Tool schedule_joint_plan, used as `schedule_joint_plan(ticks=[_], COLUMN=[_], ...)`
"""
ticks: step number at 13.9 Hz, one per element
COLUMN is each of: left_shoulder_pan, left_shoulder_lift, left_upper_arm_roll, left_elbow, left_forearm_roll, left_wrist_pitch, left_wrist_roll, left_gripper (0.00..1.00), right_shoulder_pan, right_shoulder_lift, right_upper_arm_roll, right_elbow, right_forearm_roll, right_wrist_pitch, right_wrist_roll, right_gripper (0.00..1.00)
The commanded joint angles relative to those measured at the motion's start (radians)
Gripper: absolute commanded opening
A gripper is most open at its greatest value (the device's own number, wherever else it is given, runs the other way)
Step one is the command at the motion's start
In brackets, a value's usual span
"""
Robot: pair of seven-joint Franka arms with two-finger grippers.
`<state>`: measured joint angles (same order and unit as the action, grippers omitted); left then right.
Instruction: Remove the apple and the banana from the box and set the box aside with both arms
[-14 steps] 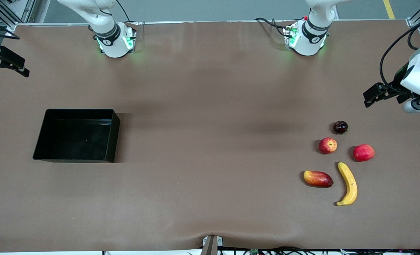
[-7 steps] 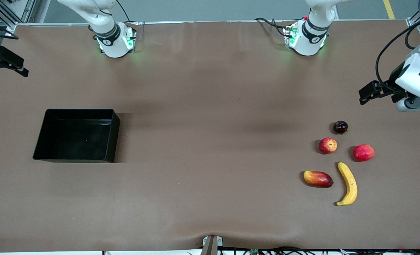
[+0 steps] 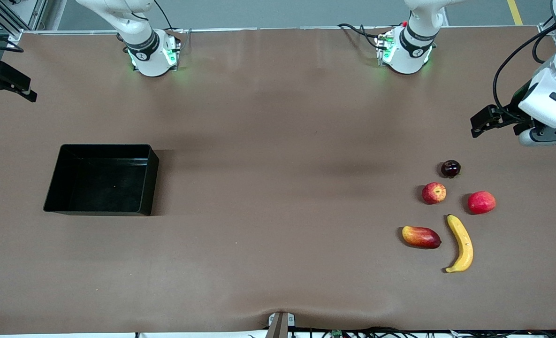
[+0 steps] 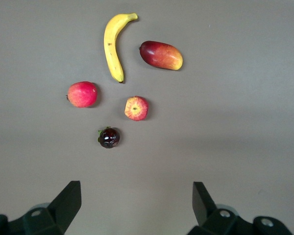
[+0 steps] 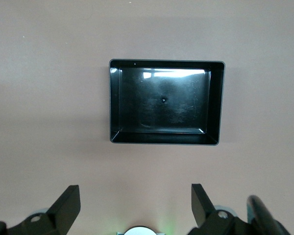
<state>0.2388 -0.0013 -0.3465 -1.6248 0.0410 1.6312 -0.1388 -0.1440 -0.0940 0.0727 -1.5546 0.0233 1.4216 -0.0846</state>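
Note:
The yellow banana (image 3: 460,244) and the red apple with yellow patches (image 3: 434,193) lie in a fruit cluster at the left arm's end of the table. Both show in the left wrist view, banana (image 4: 112,46) and apple (image 4: 136,108). The black box (image 3: 152,180) stands empty toward the right arm's end and shows in the right wrist view (image 5: 214,103). My left gripper (image 3: 482,124) is open and empty, in the air over bare table beside the cluster (image 4: 136,193). My right gripper (image 3: 5,84) is open and empty over the table's edge at the right arm's end (image 5: 135,193).
A plain red round fruit (image 3: 482,202), a red-yellow mango (image 3: 421,236) and a small dark fruit (image 3: 451,168) lie in the same cluster. A wide stretch of brown table lies between the box and the fruits.
The left gripper has shifted a little toward the middle of the table. The right gripper has barely moved. Fruits and box have not moved.

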Motion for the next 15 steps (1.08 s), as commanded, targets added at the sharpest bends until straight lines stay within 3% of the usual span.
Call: schedule_joint_plan(ticks=[1,13,15], left_shoulder_pan=[0.008,0.008,-0.033], left_shoulder_lift=[-0.016,-0.020,-0.025], left_upper_arm_roll=[-0.006,-0.006,0.009], left_elbow=[0.011,0.036,0.033], left_forearm_roll=[-0.029,-0.024,-0.024], left_wrist_pitch=[-0.016,-0.016,-0.016], left_wrist_roll=[0.021,0.022,0.018], left_gripper=[1.00,1.00,1.00], right_shoulder_pan=[-0.019,-0.035,-0.037], right_shoulder_lift=[0.010,0.013,0.013], right_upper_arm_roll=[0.007,0.007,0.009], right_elbow=[0.019,0.019,0.019], right_forearm_roll=[0.021,0.035,0.038], right_wrist_pitch=[-0.015,-0.010,-0.012], right_wrist_roll=[-0.014,-0.015,-0.017], right_gripper=[1.00,1.00,1.00])
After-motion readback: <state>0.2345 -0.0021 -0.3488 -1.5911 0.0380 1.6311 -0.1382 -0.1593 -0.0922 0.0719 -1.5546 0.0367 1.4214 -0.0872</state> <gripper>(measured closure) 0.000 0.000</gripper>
